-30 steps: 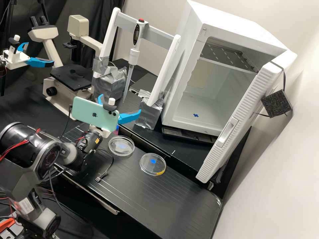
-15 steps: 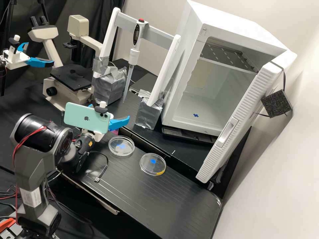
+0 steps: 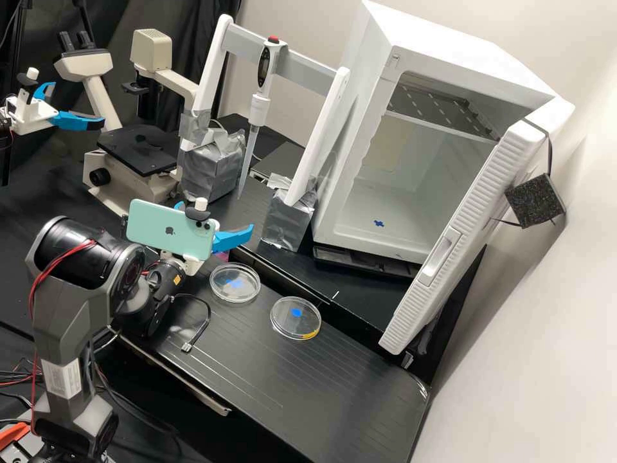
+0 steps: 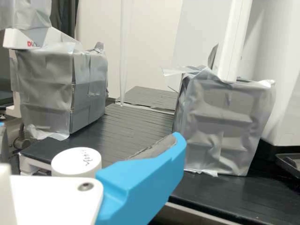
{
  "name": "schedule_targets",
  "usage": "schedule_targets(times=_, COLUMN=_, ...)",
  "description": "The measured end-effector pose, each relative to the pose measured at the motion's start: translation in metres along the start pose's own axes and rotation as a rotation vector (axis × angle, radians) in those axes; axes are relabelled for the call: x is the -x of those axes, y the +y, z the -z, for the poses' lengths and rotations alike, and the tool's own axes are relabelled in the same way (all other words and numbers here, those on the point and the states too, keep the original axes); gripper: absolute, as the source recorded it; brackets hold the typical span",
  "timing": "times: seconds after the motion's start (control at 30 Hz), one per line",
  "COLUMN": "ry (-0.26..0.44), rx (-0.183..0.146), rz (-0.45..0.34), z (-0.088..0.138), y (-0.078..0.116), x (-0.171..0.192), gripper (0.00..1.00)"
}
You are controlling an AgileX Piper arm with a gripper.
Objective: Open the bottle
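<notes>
White open cabinet, blue patch inside, two clear dishes

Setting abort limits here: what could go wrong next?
Likeliest: a sideways move could let the blue finger bump a taped box near it and tip it.
The wrist's black cable loops loose beside the nearer clear dish; it might catch and drag it.
Swinging further in could strike the hanging pipette's tip between the taped boxes.
</notes>
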State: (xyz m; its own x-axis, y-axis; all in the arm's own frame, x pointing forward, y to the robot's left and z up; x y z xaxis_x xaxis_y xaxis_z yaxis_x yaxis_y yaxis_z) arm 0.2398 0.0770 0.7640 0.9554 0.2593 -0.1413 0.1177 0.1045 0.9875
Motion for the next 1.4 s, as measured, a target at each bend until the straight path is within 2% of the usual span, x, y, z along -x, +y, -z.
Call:
schedule_targets(times=1.23, ry=0.034, rx=0.001, rz=0.021, z=0.0073, y=-0.0069, x=0.0027, gripper=0.0)
schedule_targets(times=1.4, ry=0.032, rx=0.014, rz=0.013, z=0.0071, y=-0.0062, x=0.0027, gripper=0.0)
